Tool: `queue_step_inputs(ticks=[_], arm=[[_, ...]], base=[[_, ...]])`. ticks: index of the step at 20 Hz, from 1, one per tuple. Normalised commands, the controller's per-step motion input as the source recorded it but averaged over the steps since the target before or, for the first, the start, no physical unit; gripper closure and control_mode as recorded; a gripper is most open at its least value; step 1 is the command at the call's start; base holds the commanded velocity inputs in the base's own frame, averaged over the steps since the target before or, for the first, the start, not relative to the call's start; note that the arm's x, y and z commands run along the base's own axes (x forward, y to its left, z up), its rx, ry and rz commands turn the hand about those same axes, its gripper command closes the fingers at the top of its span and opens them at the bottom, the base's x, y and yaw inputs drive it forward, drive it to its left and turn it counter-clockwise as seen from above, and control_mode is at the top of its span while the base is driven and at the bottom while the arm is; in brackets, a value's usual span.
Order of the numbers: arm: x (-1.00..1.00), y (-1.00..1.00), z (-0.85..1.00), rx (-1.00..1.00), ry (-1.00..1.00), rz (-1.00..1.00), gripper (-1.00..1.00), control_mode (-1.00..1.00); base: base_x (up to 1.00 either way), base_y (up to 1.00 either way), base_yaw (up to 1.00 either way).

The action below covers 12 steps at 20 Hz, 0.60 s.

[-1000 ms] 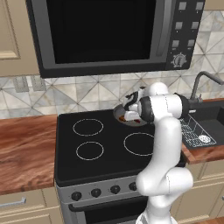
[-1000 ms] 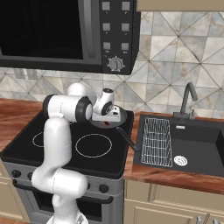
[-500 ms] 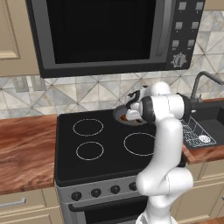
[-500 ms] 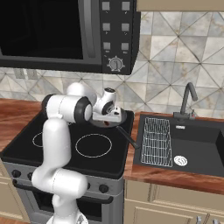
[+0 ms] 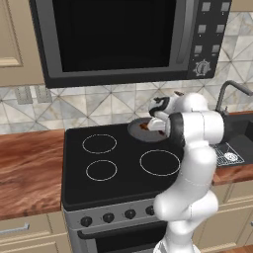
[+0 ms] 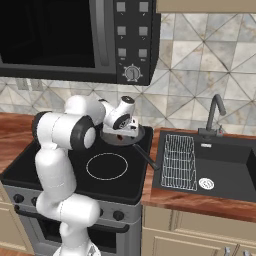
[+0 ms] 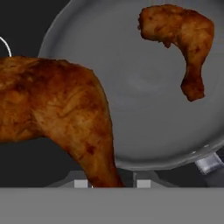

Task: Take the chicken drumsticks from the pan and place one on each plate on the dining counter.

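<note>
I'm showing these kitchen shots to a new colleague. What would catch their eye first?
Probably the white arm bent over the black stove, its hand just above the pan on the back burner. In the hand view a big browned drumstick looms close, its narrow end running down between the fingertips, while a second drumstick lies farther off in the pan.

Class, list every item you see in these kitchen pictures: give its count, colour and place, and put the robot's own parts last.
Chicken drumsticks: two, orange-brown; one between the fingertips, one lying in the pan.
Pan: one, dark grey, back right burner.
Stove: one, black, four ring burners.
Microwave: one, black, above the stove.
Sink: one, black, right of the stove, with tap.
Counters: reddish-brown wood, flanking the stove.
Arm: one, white.
Gripper: one, holding the near drumstick.
</note>
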Motion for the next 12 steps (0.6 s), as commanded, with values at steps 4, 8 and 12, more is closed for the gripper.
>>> queue_step_inputs(ticks=[4,8,12], arm=[[-0.72,0.22,0.25,0.00,-0.06,0.00,1.00,-1.00],[-0.65,0.28,0.29,0.00,0.00,0.00,1.00,-1.00],[-0.57,0.28,0.44,0.00,0.02,0.00,1.00,-1.00]], base=[[0.00,0.00,0.00],[0.00,0.00,0.00],[0.00,0.00,0.00]])
